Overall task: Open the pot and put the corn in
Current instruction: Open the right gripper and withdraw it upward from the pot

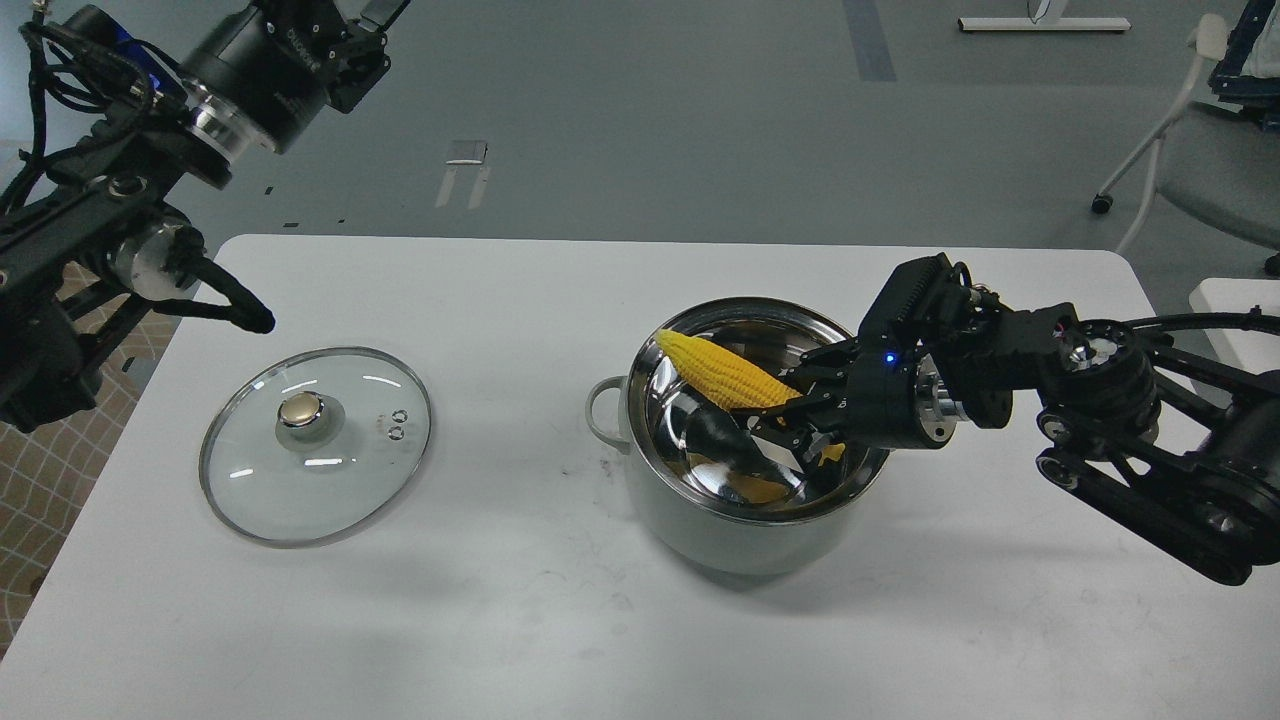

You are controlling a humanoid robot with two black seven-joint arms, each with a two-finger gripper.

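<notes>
From our head view, our right gripper (790, 405) pinches the corn (725, 372) at its thick end, holding it tilted over the open pot (745, 530), its tip near the far left rim. The pot stands right of centre on the white table (520, 620). The glass lid (316, 443) lies flat, well apart to the left. Our left gripper (375, 15) is raised at the top edge; we cannot tell its state. A chair (1200, 160) stands beyond.

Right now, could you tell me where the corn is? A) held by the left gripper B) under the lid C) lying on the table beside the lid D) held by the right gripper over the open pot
D: the right gripper grips the corn at its thick end, tilted inside the rim of the pot; the lid lies apart on the table.
</notes>
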